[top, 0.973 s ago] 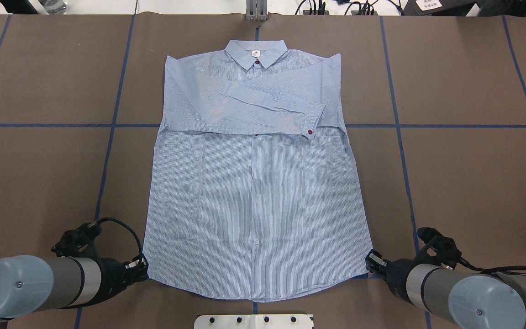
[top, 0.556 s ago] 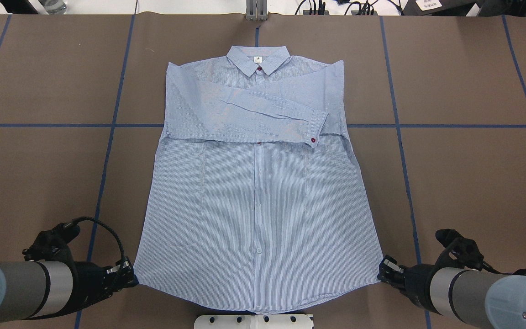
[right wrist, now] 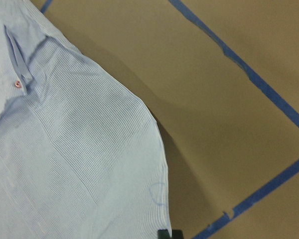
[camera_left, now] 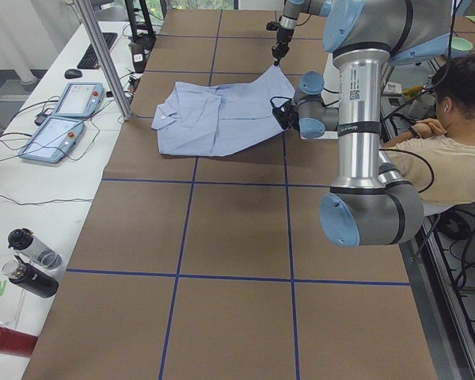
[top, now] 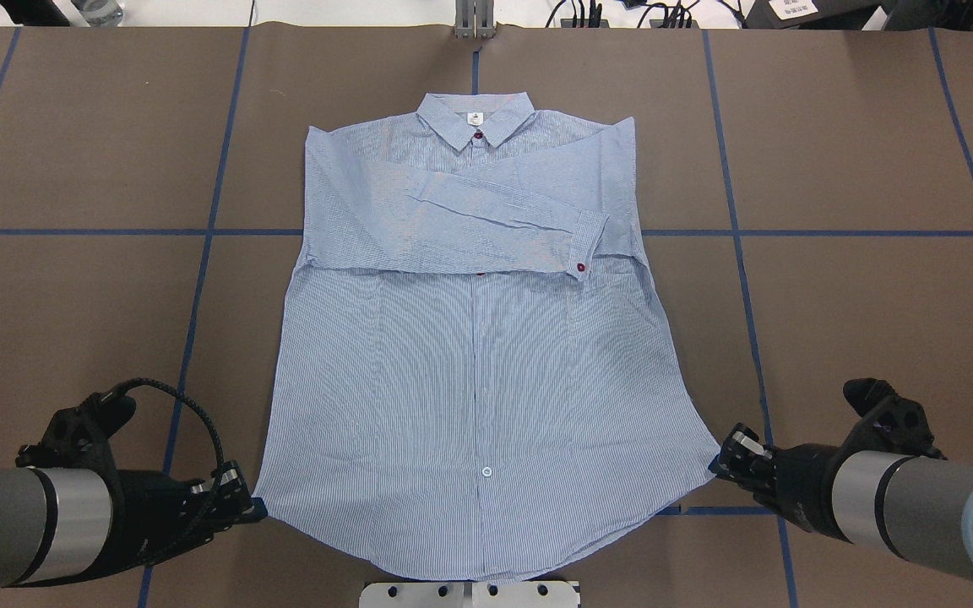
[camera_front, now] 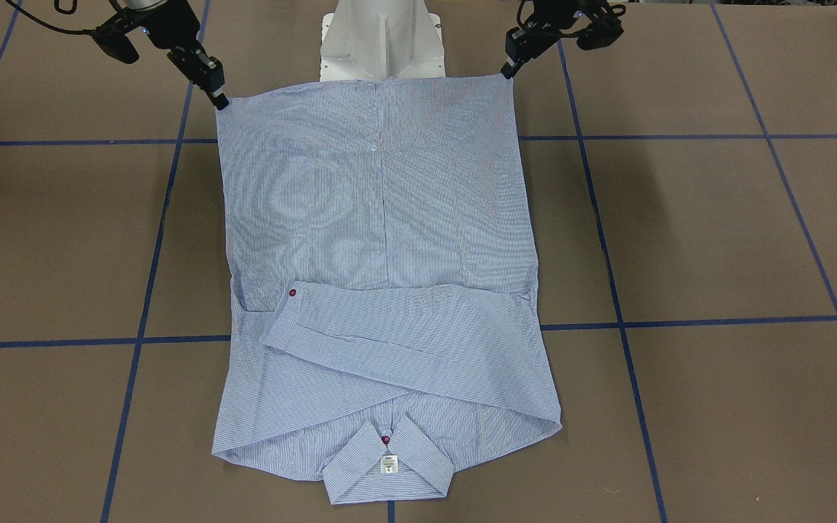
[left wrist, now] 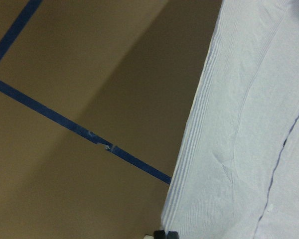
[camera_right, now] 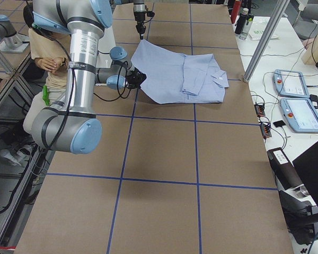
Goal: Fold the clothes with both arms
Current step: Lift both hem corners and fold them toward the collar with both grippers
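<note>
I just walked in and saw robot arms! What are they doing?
A robot is folding a striped shirt on a brown table. The left gripper and the right gripper each pinch a bottom corner, holding the hem stretched and lifted off the table. The sleeves already lie folded across the chest. The bottom is not folded up yet.

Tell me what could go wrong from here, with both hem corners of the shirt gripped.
1. The left end effector and right end effector each pinch only the very tip of a hem corner of the shirt; a corner could slip out mid-fold.
2. The folded sleeve lies loose across the chest; pulling the fabric might shift it.
3. If the two move unevenly, the fold may land skewed.
</note>
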{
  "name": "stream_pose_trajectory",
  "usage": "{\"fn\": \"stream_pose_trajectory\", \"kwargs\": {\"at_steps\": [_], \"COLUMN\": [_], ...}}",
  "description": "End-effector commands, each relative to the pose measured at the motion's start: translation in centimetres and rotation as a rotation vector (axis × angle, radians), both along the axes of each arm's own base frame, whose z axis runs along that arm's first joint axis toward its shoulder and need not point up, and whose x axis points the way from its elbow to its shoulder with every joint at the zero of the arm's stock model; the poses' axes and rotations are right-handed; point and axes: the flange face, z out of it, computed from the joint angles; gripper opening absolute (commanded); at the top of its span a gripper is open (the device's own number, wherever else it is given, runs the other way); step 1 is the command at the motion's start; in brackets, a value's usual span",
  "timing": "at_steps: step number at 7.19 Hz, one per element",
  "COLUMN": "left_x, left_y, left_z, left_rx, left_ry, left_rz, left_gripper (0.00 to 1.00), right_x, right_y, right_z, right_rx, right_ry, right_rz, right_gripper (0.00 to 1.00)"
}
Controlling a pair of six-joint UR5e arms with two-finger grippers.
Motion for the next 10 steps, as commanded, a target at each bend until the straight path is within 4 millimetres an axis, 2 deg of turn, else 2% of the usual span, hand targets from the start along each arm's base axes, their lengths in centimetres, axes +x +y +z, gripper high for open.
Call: {"fn": "stream_pose_trajectory", "kwargs": {"at_steps": [1,2,3,4,5,6,7,8,9,10], "left_x": [-1.3,-2.4,-3.4,-4.6,-4.6,-4.3,-4.3,-3.0,-0.7,1.0], "left_y": [-5.0,-7.1,-8.7,-10.2,-11.1,-12.0,-13.3,-15.7,-18.3,-20.9], "left_z": [-0.5,-1.3,-1.7,-1.4,-0.5,0.4,1.0,1.0,1.1,0.6], "left_rx": [-0.010,-0.017,0.026,0.037,0.030,0.022,0.023,0.057,0.053,0.051], "left_ry": [0.009,0.006,-0.005,-0.017,-0.034,-0.055,-0.068,-0.083,-0.097,-0.099], "left_rz": [-0.075,-0.112,-0.128,-0.166,-0.184,-0.202,-0.225,-0.234,-0.250,-0.270], "left_gripper": [0.00,0.00,0.00,0.00,0.00,0.00,0.00,0.00,0.00,0.00], "right_x": [2.0,2.5,1.8,0.1,-2.0,-2.1,-1.7,-1.2,-1.0,-2.2], "right_y": [-3.3,-4.9,-7.7,-10.6,-12.9,-14.9,-16.5,-18.4,-20.6,-23.0], "right_z": [-0.3,-1.3,-2.8,-5.5,-7.0,-7.0,-5.8,-4.6,-3.8,-3.0], "right_rx": [0.001,-0.011,-0.042,-0.074,-0.103,-0.114,-0.122,-0.084,-0.083,-0.086], "right_ry": [-0.007,-0.038,-0.029,0.029,0.108,0.126,0.152,0.198,0.224,0.248], "right_rz": [0.093,0.113,0.132,0.165,0.185,0.213,0.204,0.171,0.163,0.153], "right_gripper": [0.00,0.00,0.00,0.00,0.00,0.00,0.00,0.00,0.00,0.00]}}
